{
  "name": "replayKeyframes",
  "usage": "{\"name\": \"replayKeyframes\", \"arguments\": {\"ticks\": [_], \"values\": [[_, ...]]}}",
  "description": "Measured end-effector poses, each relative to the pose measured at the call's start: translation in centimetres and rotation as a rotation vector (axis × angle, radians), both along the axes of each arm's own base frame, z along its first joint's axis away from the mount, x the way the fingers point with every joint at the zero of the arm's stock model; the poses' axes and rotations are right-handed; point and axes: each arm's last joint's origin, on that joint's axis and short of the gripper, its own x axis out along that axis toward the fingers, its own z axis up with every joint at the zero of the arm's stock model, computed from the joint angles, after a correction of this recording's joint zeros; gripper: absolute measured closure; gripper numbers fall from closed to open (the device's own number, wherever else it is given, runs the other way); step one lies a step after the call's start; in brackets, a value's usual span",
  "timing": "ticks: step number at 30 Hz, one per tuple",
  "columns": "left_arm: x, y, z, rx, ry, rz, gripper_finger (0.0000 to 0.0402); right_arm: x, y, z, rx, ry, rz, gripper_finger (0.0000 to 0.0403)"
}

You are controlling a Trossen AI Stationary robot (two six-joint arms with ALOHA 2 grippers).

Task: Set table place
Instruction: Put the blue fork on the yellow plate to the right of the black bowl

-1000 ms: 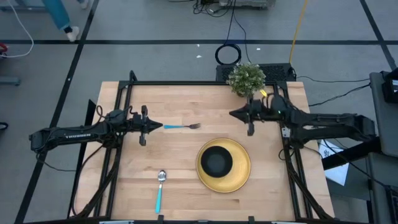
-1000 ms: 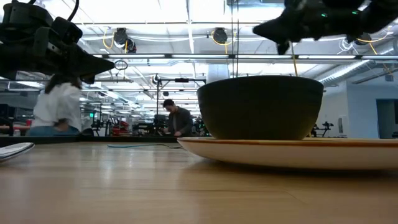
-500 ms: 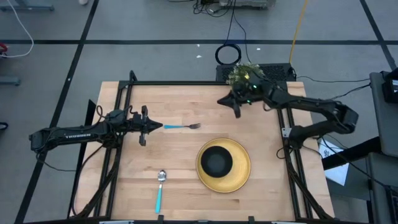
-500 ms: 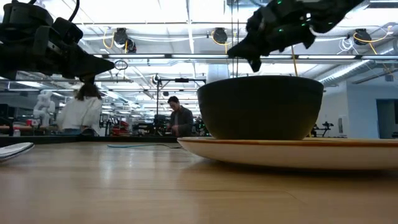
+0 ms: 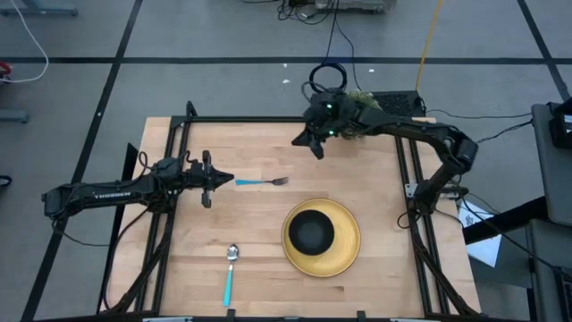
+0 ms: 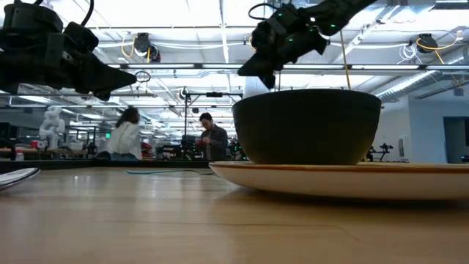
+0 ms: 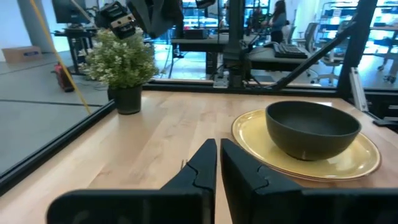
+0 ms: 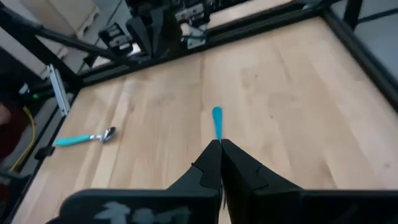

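Note:
The yellow plate lies on the wooden table at the near right, and the black bowl stands on it. The fork lies flat at the middle left, its turquoise handle pointing at my left gripper. That gripper is shut and empty, just left of the handle and above the table. The spoon lies flat near the front edge. My right gripper is shut and empty, high over the far part of the table, pointing toward the fork.
A small green potted plant stands at the far right of the table, partly under my right arm in the high view. Black frame rails run along the table's edges. People show in the room beyond.
My right gripper has swung toward the table's left and far edges, passing over the potted plant, and has turned to point toward the fork. It has stayed shut. A person in the room behind has walked across.

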Motion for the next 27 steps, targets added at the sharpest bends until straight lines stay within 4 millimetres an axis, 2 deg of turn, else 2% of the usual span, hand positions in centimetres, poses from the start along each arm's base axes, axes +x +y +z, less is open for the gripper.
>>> {"name": "replayKeyframes", "arguments": {"ticks": [3,7,14,20,27], "values": [[0.0,0.0,-0.1,-0.002,0.005,0.005,0.0374,1.3,-0.5,0.0,0.001,0.051,0.025,0.0403],[0.0,0.0,-0.1,-0.002,0.006,0.005,0.0374,3.5,-0.6,-1.2,-0.01,0.151,0.051,0.0403],[0.0,0.0,-0.1,-0.001,0.01,0.008,0.0373,6.9,0.0,-2.7,-0.133,0.35,0.081,0.0403],[0.0,0.0,-0.2,-0.005,0.022,0.015,0.0373,8.6,0.9,-3.4,-0.174,0.363,0.147,0.0403],[0.0,0.1,-0.3,-0.01,0.028,0.023,0.0373,11.0,2.6,-6.7,-0.247,0.479,0.168,0.0403]]}}
